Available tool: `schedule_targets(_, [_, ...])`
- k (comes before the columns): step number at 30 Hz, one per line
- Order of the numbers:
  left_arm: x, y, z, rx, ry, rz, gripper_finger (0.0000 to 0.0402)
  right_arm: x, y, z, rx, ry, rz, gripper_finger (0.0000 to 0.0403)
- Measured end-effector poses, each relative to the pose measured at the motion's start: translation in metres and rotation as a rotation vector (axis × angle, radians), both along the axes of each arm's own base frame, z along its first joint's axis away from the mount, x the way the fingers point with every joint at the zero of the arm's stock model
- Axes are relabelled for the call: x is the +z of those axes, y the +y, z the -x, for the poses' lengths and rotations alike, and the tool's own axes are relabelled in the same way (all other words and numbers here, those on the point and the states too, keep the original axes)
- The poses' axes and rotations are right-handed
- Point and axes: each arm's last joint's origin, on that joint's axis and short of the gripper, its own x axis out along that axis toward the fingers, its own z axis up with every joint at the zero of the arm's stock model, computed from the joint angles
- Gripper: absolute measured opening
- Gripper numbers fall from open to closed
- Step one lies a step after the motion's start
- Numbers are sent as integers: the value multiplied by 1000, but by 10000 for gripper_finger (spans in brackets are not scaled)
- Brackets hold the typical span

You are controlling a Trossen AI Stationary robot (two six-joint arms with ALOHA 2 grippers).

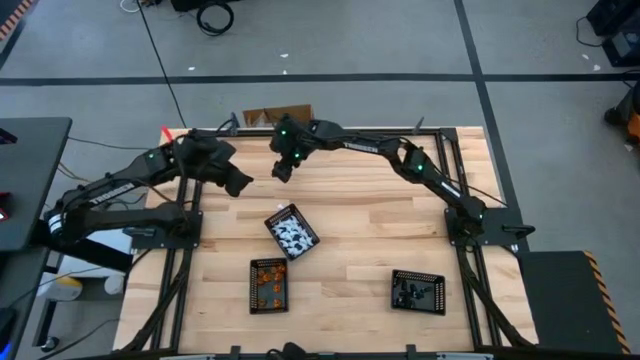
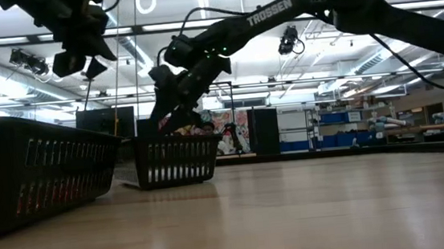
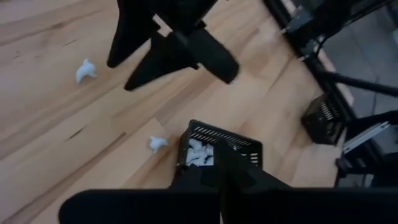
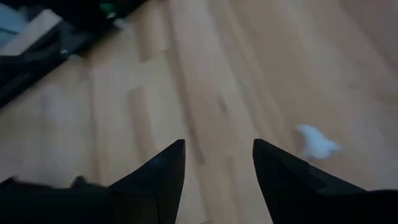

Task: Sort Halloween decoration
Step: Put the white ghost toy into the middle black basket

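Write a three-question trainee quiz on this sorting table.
1. True or false: the right hand is shut on a white piece.
2. How many trays are on the table? A) two B) three C) four
3. Fill in: the tray with orange pieces lies closest to the tray with ___ pieces.

Key
1. False. The right hand is open and empty; a white piece lies loose on the table ahead of it.
2. B. Besides the orange one there is the tray of white pieces and the tray of black pieces.
3. White.
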Motion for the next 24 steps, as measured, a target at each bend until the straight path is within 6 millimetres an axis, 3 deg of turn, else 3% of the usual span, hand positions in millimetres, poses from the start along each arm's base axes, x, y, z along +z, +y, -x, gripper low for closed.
schedule_targets(9, [11, -6, 10, 62, -112, 84, 0, -2, -9, 0, -72, -8, 80, 212])
schedule_targets(15, [18, -9, 15, 93, -187, 99, 0, -20, -16, -8, -79, -54, 53, 218])
schedule_targets(18, [19, -9, 16, 96, -191, 99, 0, -31, -12, -11, -80, -26, 88, 216])
schedule_targets(24, [21, -9, 15, 114, -220, 128, 0, -31, -7, -13, -120, -7, 66, 215])
